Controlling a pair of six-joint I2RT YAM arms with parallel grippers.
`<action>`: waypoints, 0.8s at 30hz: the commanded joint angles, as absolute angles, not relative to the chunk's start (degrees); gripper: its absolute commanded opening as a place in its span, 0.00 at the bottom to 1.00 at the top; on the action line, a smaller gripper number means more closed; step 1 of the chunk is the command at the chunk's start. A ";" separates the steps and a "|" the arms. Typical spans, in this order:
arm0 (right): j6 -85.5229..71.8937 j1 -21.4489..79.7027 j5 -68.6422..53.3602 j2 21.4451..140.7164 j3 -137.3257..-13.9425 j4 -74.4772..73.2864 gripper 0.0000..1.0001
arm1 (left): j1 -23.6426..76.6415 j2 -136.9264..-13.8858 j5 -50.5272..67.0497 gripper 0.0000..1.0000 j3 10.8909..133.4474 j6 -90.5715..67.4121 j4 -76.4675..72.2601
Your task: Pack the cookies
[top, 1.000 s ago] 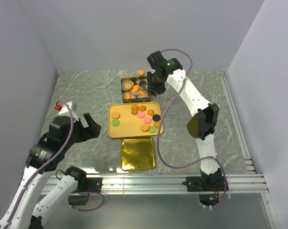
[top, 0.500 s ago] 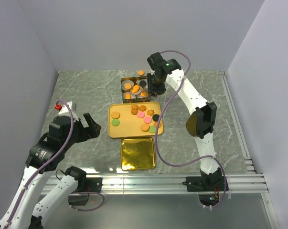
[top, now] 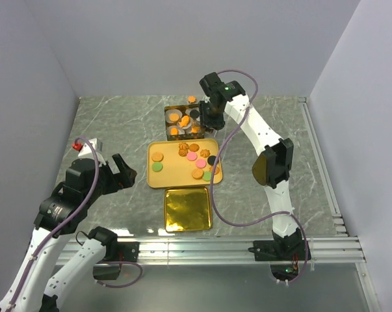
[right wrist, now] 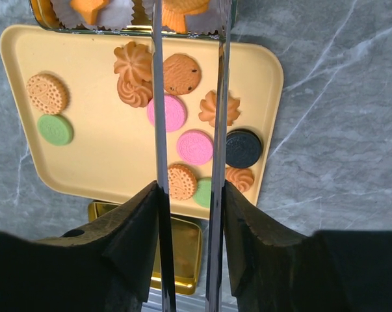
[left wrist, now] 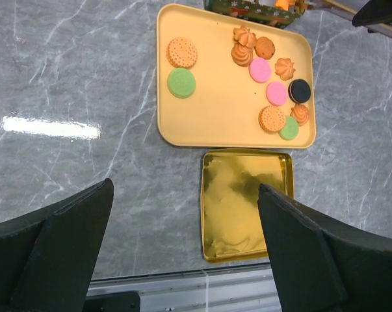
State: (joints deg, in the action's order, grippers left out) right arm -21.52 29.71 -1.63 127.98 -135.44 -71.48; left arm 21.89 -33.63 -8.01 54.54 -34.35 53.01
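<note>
A flat yellow plastic tray (top: 173, 174) sits in the middle of the top view on the grey marbled table (top: 111, 123). Most of the cookies (right wrist: 166, 112) lie loose on it. A tan ridged disc (right wrist: 47, 93) and a green disc (right wrist: 54, 129) are towards its left. Orange swirls, two pink discs, a black sandwich disc (right wrist: 243, 148) and another tan and green pair crowd its right half.

Just above the tray stands a dark square tin (top: 166, 123) lined with white scalloped paper cups (right wrist: 127, 13), and several orange cookies (top: 181, 120) rest in them. Below the tray, touching its lower edge or nearly so, lies a shiny gold square lid (top: 188, 208).

The right gripper (top: 210, 117) hangs over the tin's right side. In its wrist view the two thin metal blades (right wrist: 158, 97) run parallel with a gap between them. Their tips reach the top edge of the frame beside an orange cookie, so I cannot tell whether they pinch it.

The left gripper (left wrist: 184, 188), at the left of the top view, stands spread wide with nothing between its dark fingers (left wrist: 72, 234).
</note>
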 commanded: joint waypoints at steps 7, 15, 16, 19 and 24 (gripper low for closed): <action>-21.01 29.00 -2.02 128.85 -137.64 -69.17 0.52 | 21.53 -32.43 -9.67 0.99 55.02 -35.59 52.47; -21.18 28.39 -1.93 128.23 -138.25 -69.08 0.54 | 21.53 -31.99 -9.93 1.00 55.02 -35.77 52.56; -21.18 28.21 -1.93 128.23 -138.43 -69.08 0.55 | 21.53 -31.99 -10.02 0.99 55.19 -35.77 52.65; -21.27 28.04 -1.76 127.44 -138.95 -69.00 0.55 | 21.53 -31.56 -10.19 0.99 55.11 -35.86 52.65; -21.36 27.60 -0.80 124.46 -139.05 -68.91 0.54 | 21.53 -30.85 -11.07 0.99 55.28 -36.47 53.00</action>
State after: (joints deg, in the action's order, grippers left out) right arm -21.54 28.47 -2.04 128.75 -136.62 -70.28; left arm 21.82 -31.75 -9.39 54.54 -35.66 53.25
